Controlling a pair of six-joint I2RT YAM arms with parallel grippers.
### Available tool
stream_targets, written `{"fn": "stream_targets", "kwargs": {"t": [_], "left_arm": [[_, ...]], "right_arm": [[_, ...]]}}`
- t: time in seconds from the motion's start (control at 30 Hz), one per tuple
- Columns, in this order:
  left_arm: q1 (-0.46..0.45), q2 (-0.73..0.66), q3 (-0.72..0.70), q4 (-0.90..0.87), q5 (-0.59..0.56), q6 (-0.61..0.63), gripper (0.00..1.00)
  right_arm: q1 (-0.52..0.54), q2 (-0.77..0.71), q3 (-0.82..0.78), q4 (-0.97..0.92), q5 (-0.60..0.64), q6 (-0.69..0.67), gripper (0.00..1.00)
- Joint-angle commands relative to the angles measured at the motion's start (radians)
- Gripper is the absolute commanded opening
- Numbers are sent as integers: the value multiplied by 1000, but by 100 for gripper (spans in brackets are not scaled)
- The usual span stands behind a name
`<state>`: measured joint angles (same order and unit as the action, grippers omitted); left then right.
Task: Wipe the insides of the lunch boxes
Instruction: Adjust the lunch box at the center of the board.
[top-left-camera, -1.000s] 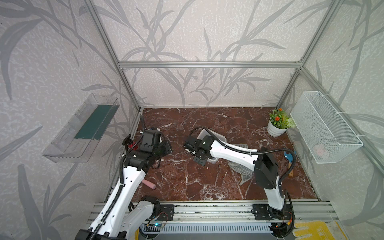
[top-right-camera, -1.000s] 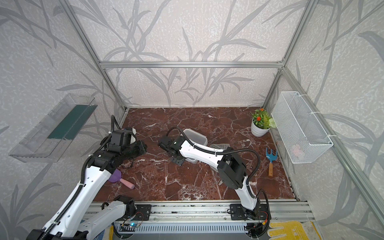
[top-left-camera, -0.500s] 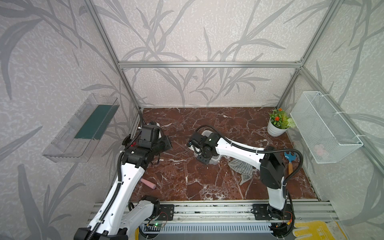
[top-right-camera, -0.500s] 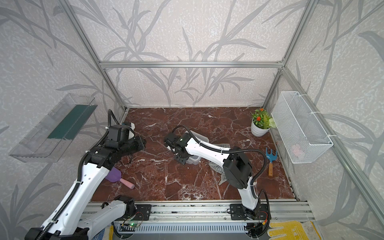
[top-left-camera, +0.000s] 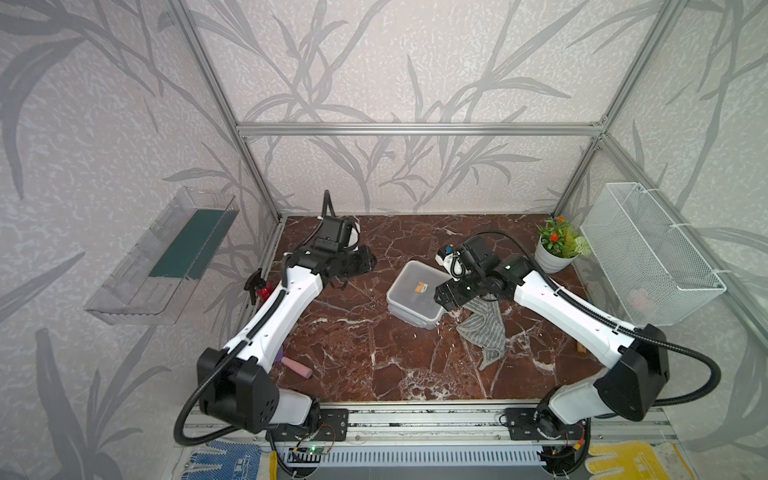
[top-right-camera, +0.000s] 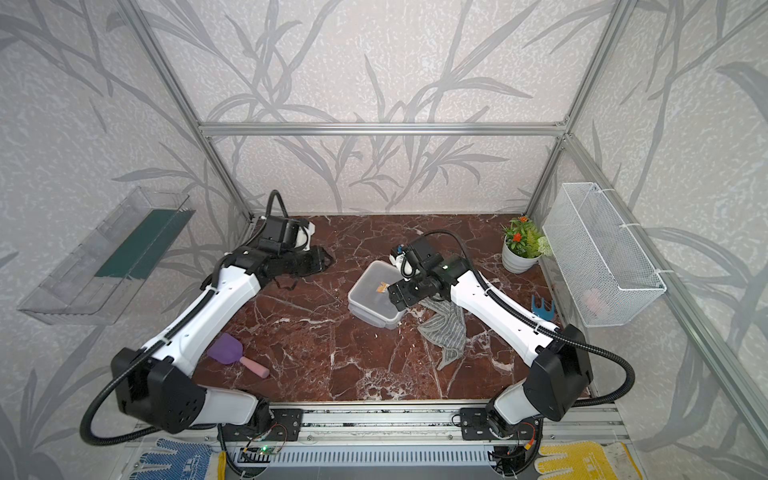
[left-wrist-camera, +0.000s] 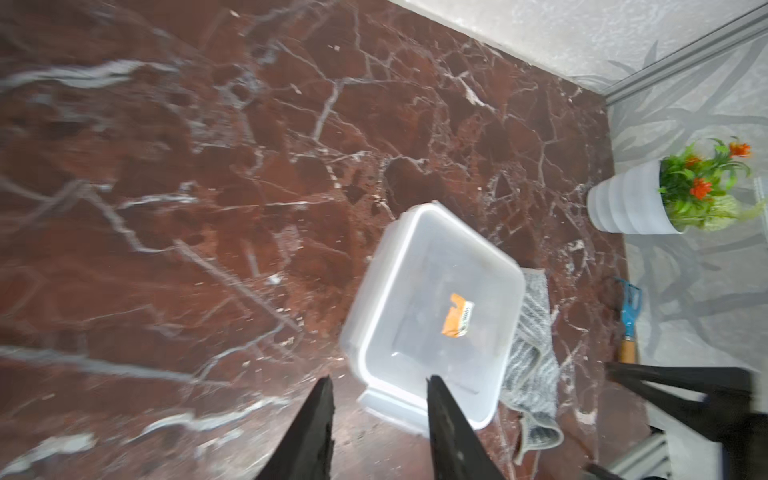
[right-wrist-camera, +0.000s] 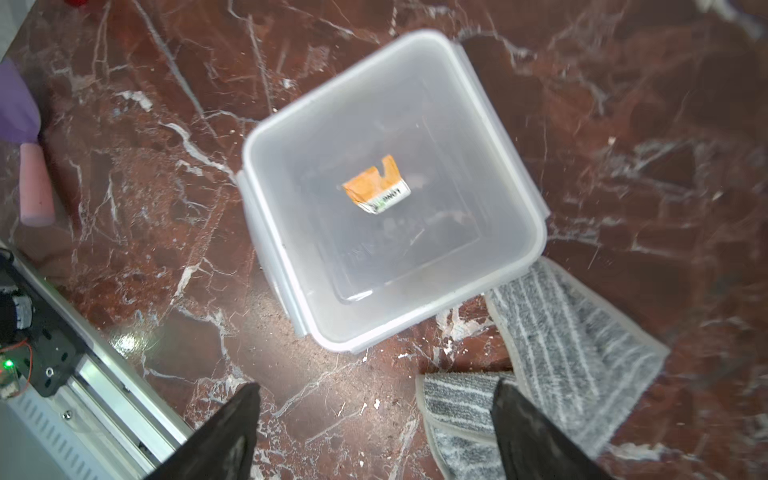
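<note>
Roughly mid-floor, the lunch boxes (top-left-camera: 405, 297) sit stacked one in the other, open side up. They are frosted, translucent plastic tubs, squarish with rounded corners and a thick rolled rim. An orange-and-white sticker (right-wrist-camera: 376, 185) shows on the base. Of the lower tub only a strip of rim and wall peeks out along one side, so little of it can be made out. They rest on a glossy red-brown marble floor (top-left-camera: 365, 357) veined in white. Touching one side of the tubs lies a grey cloth (top-left-camera: 486, 332), nubbly towelling with pale stripes and a stitched hem, rumpled into folds. In both top views the right arm covers its far end.

The right gripper (right-wrist-camera: 376, 392) hangs just beside the tubs and over the cloth, its black tapered fingers (right-wrist-camera: 232, 432) spread wide with nothing between them. The left gripper (left-wrist-camera: 380, 380) is off toward the back left, clear of the tubs, its fingers (left-wrist-camera: 316, 424) parted a little and empty. That wrist view is smeared with blur.

A ribbed white plant pot (top-left-camera: 555, 259) stands by a white wire basket (top-left-camera: 648, 253), which holds something pale pink, too faint to identify. A purple scoop (top-right-camera: 226, 349) with a pink handle lies near the left arm, which hides most of it in a top view
</note>
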<state>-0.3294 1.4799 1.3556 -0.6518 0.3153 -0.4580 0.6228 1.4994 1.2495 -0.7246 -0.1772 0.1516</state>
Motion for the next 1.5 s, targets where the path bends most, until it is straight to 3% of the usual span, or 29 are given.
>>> {"fn": "stream_targets", "kwargs": {"t": [0.0,0.2,0.43,0.7,1.1,1.47], "left_arm": [[-42,132,100,-18,93,73,48],[-84,380,246,-74,123,124,62],[-98,500,252,-74,181,138,64],[-111,477,88,-5,189,96,64],[-118,318,-175,49,134,6,62],[-125,269,-185,23,111,-31,61]], "right_arm": [[-48,5,-101,156,-191,133,90],[-114,26,-216,316,-263,257,93],[-144,106,-299,509,-370,374,94],[-159,166,-312,580,-375,414,94],[-212,277,-240,690,-472,422,94],[-219,283,-221,717,-518,426,83]]}}
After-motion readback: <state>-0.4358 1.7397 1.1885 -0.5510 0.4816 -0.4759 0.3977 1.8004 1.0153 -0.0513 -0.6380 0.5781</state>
